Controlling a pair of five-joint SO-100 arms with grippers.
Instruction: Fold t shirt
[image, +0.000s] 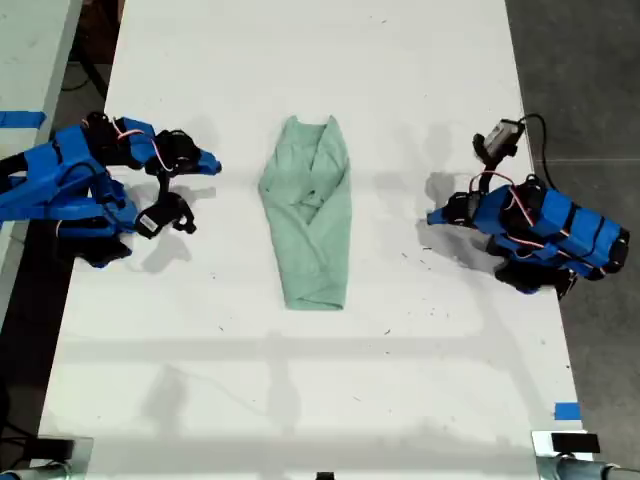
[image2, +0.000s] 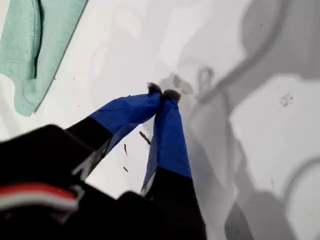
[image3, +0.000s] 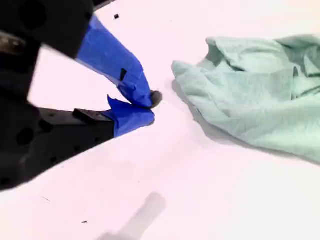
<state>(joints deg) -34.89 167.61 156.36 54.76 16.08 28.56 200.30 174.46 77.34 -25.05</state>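
Okay, wrinkled pale mint-green fabric t shirt (image: 310, 220) lies 12-to-6 in exterior view, between 2 grippers: my second gripper (image: 212, 166), jaws together, nearer, shirt at its 3 o'clock; my first gripper (image: 432, 216), also pinched together, shirt at 9.

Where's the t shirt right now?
The t shirt lies mid-table in the exterior view, between the two arms, touching neither pincer.

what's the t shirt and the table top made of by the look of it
The t shirt looks like soft knit cotton-type fabric, matte pale mint: it lies in limp wrinkles and folds, with a faint heathered texture in the second wrist view. The table looks like a hard, smooth white laminate or painted board, slightly glossy: it shows soft shadows and small dark specks. The exact material is unclear.
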